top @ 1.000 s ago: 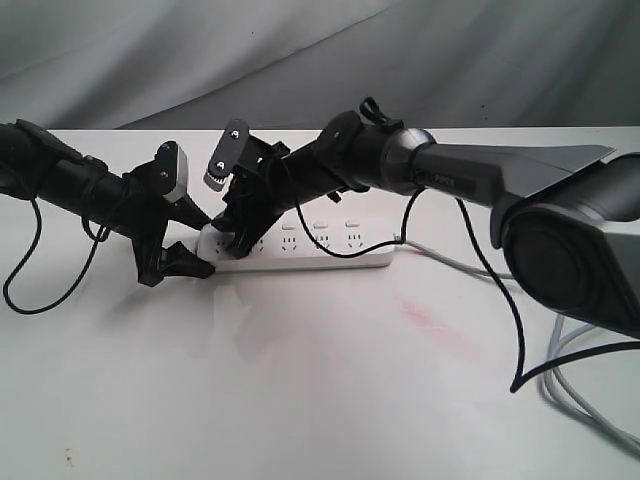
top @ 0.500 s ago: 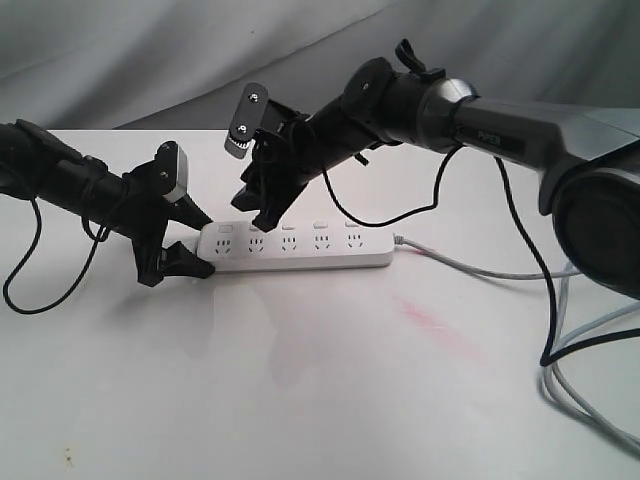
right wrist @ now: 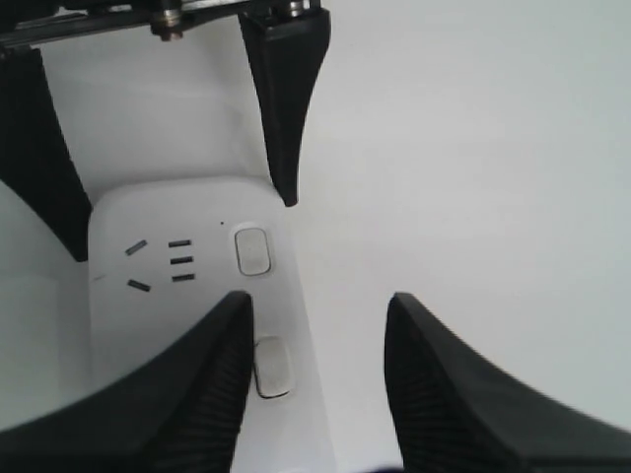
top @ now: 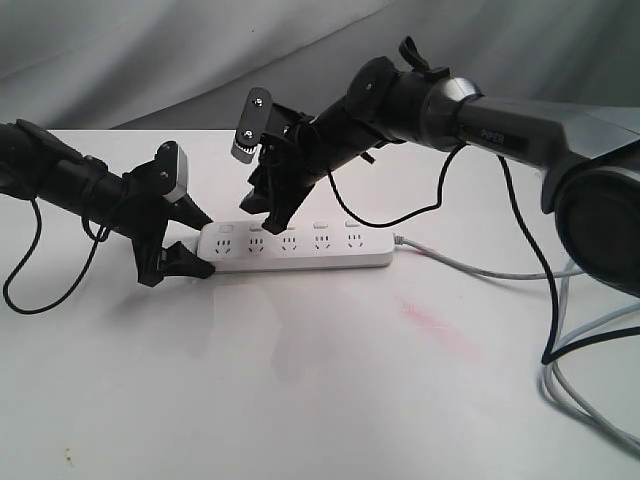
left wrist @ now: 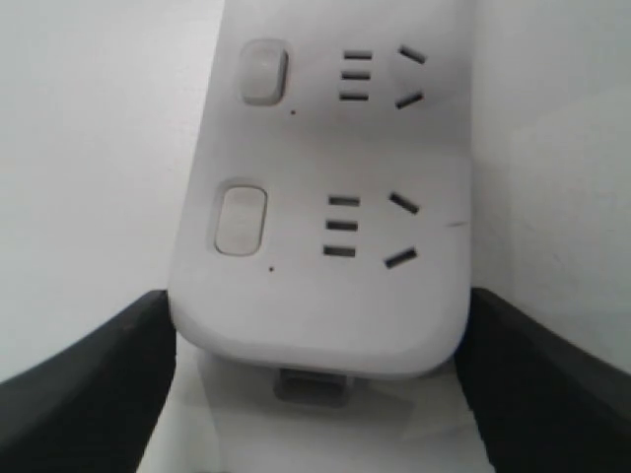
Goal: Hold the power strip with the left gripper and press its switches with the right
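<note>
The white power strip (top: 310, 250) lies lengthwise on the white table, its grey cord (top: 470, 266) trailing right. My left gripper (top: 200, 245) is shut on its left end. In the left wrist view both black fingers (left wrist: 89, 384) press the sides of the strip's rounded end (left wrist: 325, 315), with two switches (left wrist: 241, 218) in sight. My right gripper (top: 262, 218) hangs open just above the strip near the second switch from the left. In the right wrist view its tips (right wrist: 317, 301) straddle the strip's back edge, one finger (right wrist: 222, 365) beside a switch (right wrist: 272, 367).
Grey and black cables (top: 585, 400) loop on the table at the right, under the right arm's thick base (top: 600, 230). A faint pink smear (top: 430, 322) marks the table in front of the strip. A grey cloth backdrop (top: 150, 50) hangs behind.
The right gripper, low on the strip's left part a second ago, has risen off it and shifted slightly right. The left gripper and the strip have stayed still.
</note>
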### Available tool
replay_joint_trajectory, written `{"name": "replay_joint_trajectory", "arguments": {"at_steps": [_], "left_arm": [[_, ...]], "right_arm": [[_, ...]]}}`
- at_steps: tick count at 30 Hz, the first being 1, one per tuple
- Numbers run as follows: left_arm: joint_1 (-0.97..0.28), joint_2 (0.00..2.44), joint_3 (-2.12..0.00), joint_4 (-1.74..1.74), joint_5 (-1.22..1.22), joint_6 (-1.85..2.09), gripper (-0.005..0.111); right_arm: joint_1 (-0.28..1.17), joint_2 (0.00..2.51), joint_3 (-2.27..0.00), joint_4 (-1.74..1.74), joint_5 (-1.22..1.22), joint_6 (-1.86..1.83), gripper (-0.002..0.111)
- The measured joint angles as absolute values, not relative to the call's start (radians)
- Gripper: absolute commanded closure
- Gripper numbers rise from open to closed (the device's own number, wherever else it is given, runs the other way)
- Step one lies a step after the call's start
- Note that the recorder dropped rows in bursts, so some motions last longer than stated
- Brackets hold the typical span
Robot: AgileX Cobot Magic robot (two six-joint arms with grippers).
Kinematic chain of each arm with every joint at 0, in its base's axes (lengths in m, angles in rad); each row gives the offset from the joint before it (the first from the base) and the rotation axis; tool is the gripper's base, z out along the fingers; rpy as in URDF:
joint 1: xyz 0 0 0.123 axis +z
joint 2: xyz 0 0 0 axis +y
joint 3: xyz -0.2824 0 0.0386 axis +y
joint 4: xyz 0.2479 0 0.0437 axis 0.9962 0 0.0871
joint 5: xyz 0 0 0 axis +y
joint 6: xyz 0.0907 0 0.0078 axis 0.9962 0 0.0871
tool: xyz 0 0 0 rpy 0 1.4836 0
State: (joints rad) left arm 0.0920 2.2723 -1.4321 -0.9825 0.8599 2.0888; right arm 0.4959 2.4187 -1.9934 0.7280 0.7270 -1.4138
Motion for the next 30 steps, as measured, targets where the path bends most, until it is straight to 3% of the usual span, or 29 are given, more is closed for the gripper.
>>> {"name": "replay_joint_trajectory", "arguments": {"at_steps": [30], "left_arm": [[0.092, 2.272, -1.432, -0.982, 0.860, 2.089, 0.040]], "right_arm": [[0.496, 2.468, -1.993, 0.736, 0.667, -1.420, 0.068]]}}
